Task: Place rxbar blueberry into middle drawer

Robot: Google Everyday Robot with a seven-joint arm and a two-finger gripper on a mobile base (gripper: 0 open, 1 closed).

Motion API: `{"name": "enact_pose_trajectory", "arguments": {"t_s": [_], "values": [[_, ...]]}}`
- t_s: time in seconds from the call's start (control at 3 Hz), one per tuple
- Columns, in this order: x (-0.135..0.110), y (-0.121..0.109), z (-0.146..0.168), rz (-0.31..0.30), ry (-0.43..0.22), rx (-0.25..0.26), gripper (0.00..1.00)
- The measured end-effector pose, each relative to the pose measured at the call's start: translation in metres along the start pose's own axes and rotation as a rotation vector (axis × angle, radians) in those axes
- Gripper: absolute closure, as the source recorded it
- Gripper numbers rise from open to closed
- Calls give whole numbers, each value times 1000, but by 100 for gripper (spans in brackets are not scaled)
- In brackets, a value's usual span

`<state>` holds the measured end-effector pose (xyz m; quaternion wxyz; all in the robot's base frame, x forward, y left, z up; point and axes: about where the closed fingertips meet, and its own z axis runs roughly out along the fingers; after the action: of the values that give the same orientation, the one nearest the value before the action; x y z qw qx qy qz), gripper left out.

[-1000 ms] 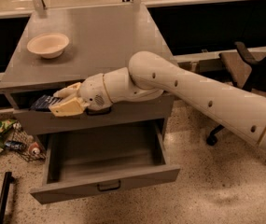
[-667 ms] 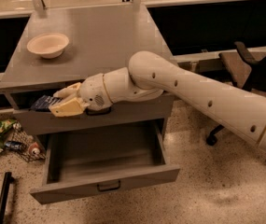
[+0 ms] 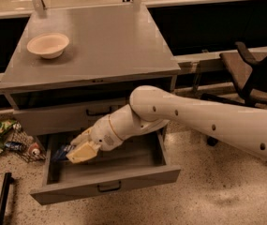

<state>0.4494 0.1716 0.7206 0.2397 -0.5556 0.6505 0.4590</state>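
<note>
Placement is the step in hand: above the left side of the open, wide grey metal middle drawer [image 3: 137,179], the cream two-finger gripper [image 3: 74,150] hangs low, jaws clamped on the small dark-blue rxbar blueberry [image 3: 61,152]. The next move likely calls for parting the jaws so the bar drops onto the drawer floor. Farther back, a cream round bowl [image 3: 48,45] sits on the grey cabinet top [image 3: 119,46].

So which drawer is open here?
The middle drawer, lowest one, pulled out with the tool holding the rxbar blueberry over it; the drawer above, with the black handle, is shut.
</note>
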Motion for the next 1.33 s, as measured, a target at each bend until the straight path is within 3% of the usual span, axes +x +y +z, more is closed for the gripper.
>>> {"name": "enact_pose_trajectory", "arguments": {"t_s": [0.33, 0.67, 1.0, 1.33], "values": [[62, -3, -4, 82, 147, 45, 100], [78, -6, -8, 105, 177, 59, 100], [101, -15, -2, 113, 207, 107, 100], [124, -39, -4, 69, 285, 178, 100]]}}
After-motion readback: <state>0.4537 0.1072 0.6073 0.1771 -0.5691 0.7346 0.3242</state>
